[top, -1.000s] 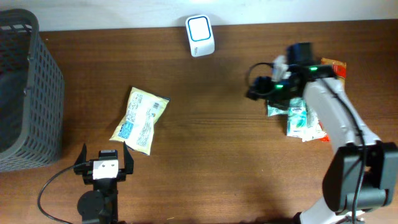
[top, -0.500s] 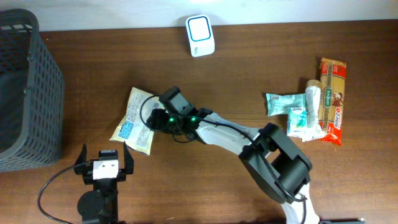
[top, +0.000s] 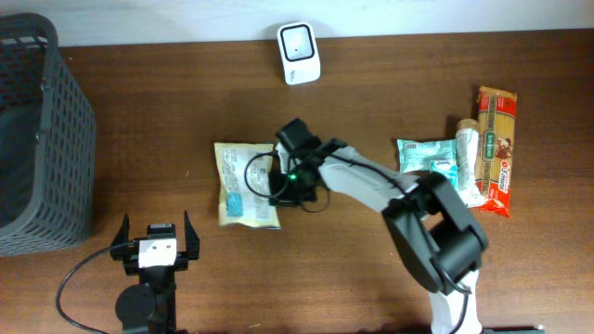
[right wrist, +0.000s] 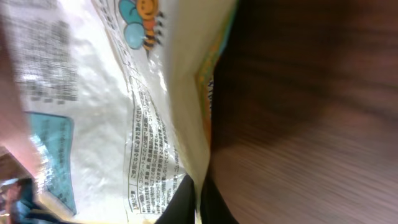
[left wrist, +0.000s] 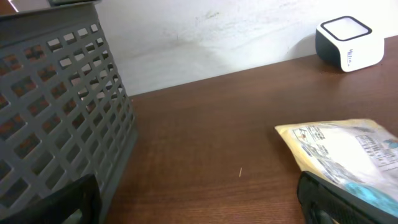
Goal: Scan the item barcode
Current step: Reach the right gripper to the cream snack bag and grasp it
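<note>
On the table [top: 371,269], the snack bag [top: 239,176] is clamped by the right gripper [top: 283,186] at its edge, with bare wood around. A bee [right wrist: 144,15] is printed on it; its words cannot be read.

Glossy plastic packet [top: 239,190] on matt wood-grain table [top: 306,278].

I log 1 pale yellow packet [top: 243,181] lying flat at the middle of the table [top: 371,278]. Its printed side faces up, showing fine text, a blue panel and a small bee figure. Its right edge is pinched in the right gripper [top: 281,183]. 1 white scanner [top: 299,53] stands at the far edge, well apart.
</note>
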You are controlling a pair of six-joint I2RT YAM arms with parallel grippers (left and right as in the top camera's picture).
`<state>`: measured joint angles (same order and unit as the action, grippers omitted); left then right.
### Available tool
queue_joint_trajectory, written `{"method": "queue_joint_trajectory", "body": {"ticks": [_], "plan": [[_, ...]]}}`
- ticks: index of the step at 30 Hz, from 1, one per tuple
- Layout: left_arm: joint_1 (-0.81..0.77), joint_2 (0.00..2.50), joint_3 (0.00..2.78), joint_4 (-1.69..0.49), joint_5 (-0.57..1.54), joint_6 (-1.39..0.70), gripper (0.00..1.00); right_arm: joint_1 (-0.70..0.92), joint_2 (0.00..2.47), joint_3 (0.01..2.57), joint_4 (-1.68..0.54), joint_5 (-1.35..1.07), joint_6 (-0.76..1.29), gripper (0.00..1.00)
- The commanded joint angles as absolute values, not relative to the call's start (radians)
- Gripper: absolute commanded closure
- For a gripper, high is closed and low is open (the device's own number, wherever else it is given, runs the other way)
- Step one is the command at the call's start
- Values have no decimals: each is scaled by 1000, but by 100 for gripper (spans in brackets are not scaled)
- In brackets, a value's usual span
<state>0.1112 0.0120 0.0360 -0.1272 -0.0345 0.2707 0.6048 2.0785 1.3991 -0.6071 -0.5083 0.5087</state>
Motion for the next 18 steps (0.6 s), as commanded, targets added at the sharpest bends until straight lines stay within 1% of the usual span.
{"method": "queue_joint_trajectory", "body": {"ticks": [1,2,3,4,5,6,7,8,9,10,11,14,17,18], "plan": [[116,8,32,-128,-38,286,1,521,1994,1406,-731,-368,218,94],[116,8,32,-128,-38,286,1,484,1994,1444,-820,-354,160,80],[116,8,32,-128,-38,286,1,456,1994,1493,-896,-354,128,72],[116,8,32,-128,-38,286,1,442,1994,1540,-952,-354,119,70],[116,8,32,-128,-38,286,1,442,1994,1647,-1052,-358,116,70],[116,8,32,-128,-38,286,1,454,1994,1692,-1091,-358,116,70],[116,8,32,-128,-38,286,1,513,1994,1760,-1141,-358,140,71],[116,8,32,-128,-38,286,1,564,1999,1756,-1140,-357,211,75],[116,8,32,-128,-38,286,1,598,2005,1749,-1134,-348,258,85],[116,8,32,-128,-38,286,1,647,2018,1726,-1092,-300,352,94],[116,8,32,-128,-38,286,1,686,2029,1696,-1029,-271,410,96],[116,8,32,-128,-38,286,1,761,2087,1637,-891,-218,555,96],[116,8,32,-128,-38,286,1,793,2171,1612,-836,-224,643,95],[116,8,32,-128,-38,286,1,801,2201,1612,-831,-263,645,89]]}}
